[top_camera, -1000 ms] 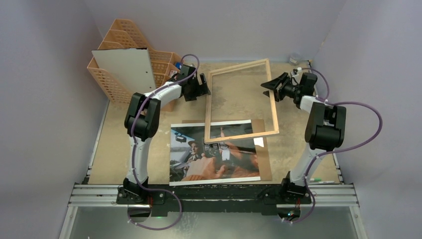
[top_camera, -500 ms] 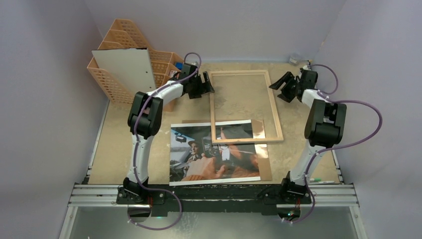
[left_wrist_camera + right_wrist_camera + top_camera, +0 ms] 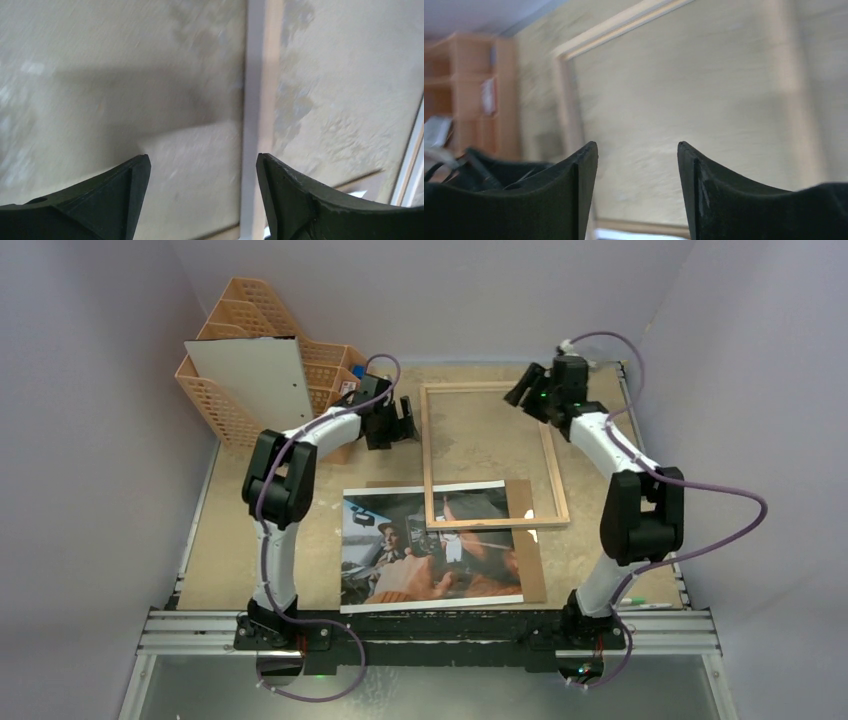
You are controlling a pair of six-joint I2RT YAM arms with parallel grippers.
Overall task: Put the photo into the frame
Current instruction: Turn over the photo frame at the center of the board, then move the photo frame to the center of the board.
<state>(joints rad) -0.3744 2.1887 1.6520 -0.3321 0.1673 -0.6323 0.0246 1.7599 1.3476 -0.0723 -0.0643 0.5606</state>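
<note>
- Top external is showing left gripper (image 3: 403, 422) and right gripper (image 3: 520, 392) both gaping, empty.
- Glossy photo (image 3: 400, 565) is looking thin, floppy, slick; pinching its free 9 o'clock edge seems safest.

Left tool (image 3: 403, 422) and right tool (image 3: 523, 392) both empty, jaws spread apart.
Left arm (image 3: 285, 480) reaches forward, forearm angled inward from the elbow; right arm (image 3: 640, 510) stretches farther forward, leaning inward too.
</note>
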